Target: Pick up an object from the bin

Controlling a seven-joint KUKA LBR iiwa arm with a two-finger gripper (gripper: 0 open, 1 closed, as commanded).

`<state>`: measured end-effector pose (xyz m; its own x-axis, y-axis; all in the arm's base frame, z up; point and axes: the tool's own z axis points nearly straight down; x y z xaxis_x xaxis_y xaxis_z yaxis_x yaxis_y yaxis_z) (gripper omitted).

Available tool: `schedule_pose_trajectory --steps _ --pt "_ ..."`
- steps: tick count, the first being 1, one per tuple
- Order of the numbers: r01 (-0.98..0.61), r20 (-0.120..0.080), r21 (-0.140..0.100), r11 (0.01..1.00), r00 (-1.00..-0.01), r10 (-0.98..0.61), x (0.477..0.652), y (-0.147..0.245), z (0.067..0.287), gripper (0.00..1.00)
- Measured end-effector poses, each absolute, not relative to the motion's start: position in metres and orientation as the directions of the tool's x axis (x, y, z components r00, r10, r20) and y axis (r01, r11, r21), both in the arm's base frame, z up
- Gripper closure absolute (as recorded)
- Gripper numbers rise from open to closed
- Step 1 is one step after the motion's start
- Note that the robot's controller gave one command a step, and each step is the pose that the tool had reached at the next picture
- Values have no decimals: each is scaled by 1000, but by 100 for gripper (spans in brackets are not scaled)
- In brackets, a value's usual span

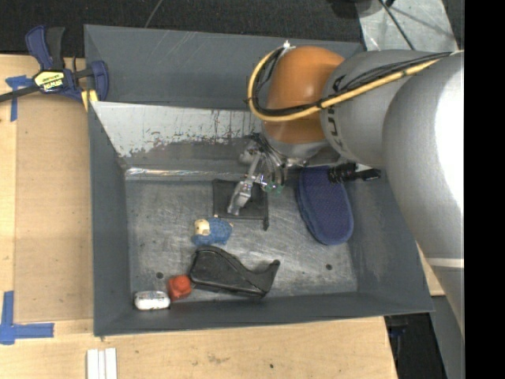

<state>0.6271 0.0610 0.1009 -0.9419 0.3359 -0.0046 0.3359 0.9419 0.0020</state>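
Black flat square pad (254, 210) lies beneath the metal jaws, their gap unclear.

Red ball (180, 286) lies beside black wedge (230, 273), blue pad (325, 208) apart.

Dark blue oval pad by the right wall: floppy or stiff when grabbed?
Probably floppy: the blue pad looks like thin fabric or foam, so it may sag from an edge grip. Likely light. Lying flat, it shouldn't roll.

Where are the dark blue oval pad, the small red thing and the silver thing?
dark blue oval pad (325, 210), camera view, its middle.
small red thing (180, 287), camera view, its top.
silver thing (151, 300), camera view, its middle.
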Motion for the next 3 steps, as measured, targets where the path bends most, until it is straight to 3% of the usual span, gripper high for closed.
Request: schedule_pose_trajectory --steps 1,2,3 --pt "469 3 0 883 -883 469 622 72 77 0" --pt "467 3 -1 884 -884 467 622 72 78 0" --pt "467 -16 7 884 -884 468 627 70 82 100"
